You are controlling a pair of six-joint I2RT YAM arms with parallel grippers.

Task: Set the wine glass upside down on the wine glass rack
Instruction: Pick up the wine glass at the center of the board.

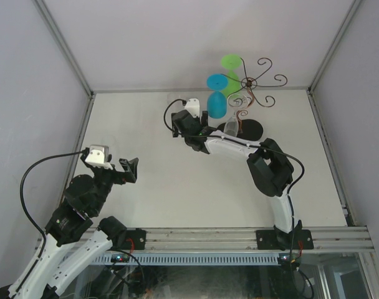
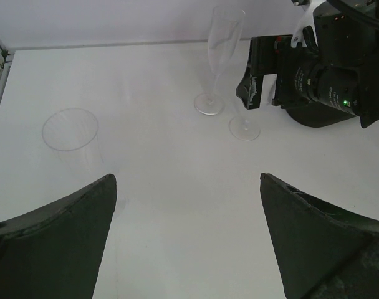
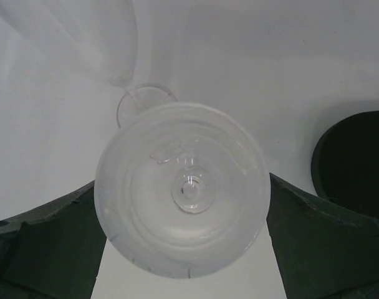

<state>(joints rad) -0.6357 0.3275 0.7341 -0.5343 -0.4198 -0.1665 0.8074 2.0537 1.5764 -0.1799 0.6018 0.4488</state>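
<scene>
While its jaws stand wide, right pincer (image 3: 182, 182) straddles wine glass (image 3: 182, 190)

Blue glass (image 1: 216, 103) crowding rack's left side

Bright, even, diffuse light from above fills the enclosure. The white table (image 1: 177, 199) is close to overexposed, and shadows on it are faint and soft-edged. From the left wrist, the clear flute (image 2: 223, 50) nearly dissolves into the white ground, while the fingers (image 2: 58, 243) at the near corners read as flat, underexposed black. From the right wrist, the wine glass (image 3: 183, 187) sits too close to the lens, milky and soft, with small glints at its centre. The wine glass rack (image 3: 355, 165) is a featureless dark patch with a blurred blue fringe at the right.
</scene>
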